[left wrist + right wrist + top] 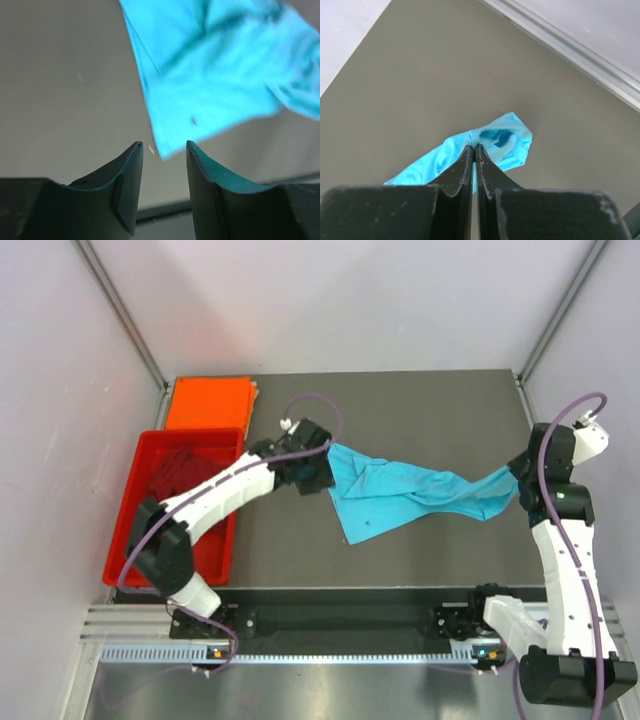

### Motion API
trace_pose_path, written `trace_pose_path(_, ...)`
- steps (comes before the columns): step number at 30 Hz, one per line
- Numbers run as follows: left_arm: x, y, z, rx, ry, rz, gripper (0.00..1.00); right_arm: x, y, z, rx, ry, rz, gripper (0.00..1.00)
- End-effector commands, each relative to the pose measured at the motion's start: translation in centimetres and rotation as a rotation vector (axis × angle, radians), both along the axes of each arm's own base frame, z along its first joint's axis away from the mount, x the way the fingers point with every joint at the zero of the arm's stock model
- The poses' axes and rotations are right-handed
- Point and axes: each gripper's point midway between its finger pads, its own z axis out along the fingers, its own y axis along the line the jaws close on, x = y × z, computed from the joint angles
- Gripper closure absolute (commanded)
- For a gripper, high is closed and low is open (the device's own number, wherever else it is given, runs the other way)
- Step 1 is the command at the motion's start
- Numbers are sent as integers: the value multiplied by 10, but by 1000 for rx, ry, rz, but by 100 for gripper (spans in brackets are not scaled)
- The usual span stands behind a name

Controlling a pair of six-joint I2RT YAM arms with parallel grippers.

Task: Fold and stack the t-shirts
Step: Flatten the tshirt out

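The turquoise-blue t-shirt lies crumpled across the middle of the dark table, stretched towards the right. My right gripper is shut on its bunched right end, and stands at the shirt's right tip in the top view. My left gripper is open, with a corner of the shirt just past its fingertips and nothing between the pads. In the top view it is at the shirt's left edge. The orange t-shirt lies folded flat at the back left. The maroon t-shirt lies bunched in the red tray.
The red plastic tray stands at the table's left edge, under the left arm. White walls enclose the table on three sides. A metal rail with the arm bases runs along the near edge.
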Motion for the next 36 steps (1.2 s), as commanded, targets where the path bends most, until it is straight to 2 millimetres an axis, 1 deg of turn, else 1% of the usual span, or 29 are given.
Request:
trace_pose_path(1, -23, -13, 12, -177, 4, 232, 55, 2, 1, 11, 16, -81, 6, 100)
trace_pose_path(2, -28, -24, 15, -234, 10, 228, 55, 2, 3, 12, 24, -88, 11, 100)
trace_pose_path(3, -41, -33, 9, -255, 40, 232, 55, 1, 4, 10, 26, -88, 13, 100)
trace_pose_path(5, -52, -45, 2, -271, 78, 242, 55, -1, 4, 12, 26, -97, 15, 100)
trace_pose_path(6, -64, -49, -6, -259, 128, 281, 57, -1, 4, 12, 26, -98, 15, 100)
trace_pose_path(7, -70, -51, -22, -216, 172, 306, 59, -2, 4, 11, 25, -98, 14, 100)
trace_pose_path(8, -74, -56, -26, -200, 199, 318, 60, -2, 4, 11, 25, -98, 14, 100)
trace_pose_path(9, -87, -56, -37, -160, 260, 339, 61, -2, 4, 10, 26, -97, 14, 100)
trace_pose_path(10, -92, -58, -55, -113, 306, 350, 62, -2, 4, 11, 27, -99, 14, 100)
trace_pose_path(12, -98, -71, -63, -122, 361, 329, 62, -1, 6, 10, 31, -99, 21, 100)
trace_pose_path(13, -99, -76, -71, -122, 379, 338, 62, 0, 6, 9, 32, -99, 22, 100)
trace_pose_path(15, -100, -85, -74, -147, 378, 356, 62, 0, 6, 8, 32, -99, 24, 100)
trace_pose_path(16, -97, -93, -70, -163, 332, 352, 61, 0, 6, 7, 31, -96, 25, 100)
trace_pose_path(20, -103, -84, -83, -106, 361, 405, 62, -1, 5, 6, 26, -96, 24, 100)
trace_pose_path(23, -110, -86, -94, -112, 396, 412, 62, 0, 5, 4, 26, -96, 22, 100)
trace_pose_path(27, -117, -88, -102, -97, 413, 418, 63, 1, 6, 2, 27, -91, 26, 100)
trace_pose_path(28, -118, -81, -105, -59, 403, 448, 63, 1, 6, 2, 26, -90, 26, 100)
trace_pose_path(32, -116, -70, -115, -7, 379, 492, 60, 0, 4, 5, 17, -95, 24, 100)
trace_pose_path(36, -114, -72, -123, -6, 378, 490, 60, -1, 3, 7, 9, -99, 20, 100)
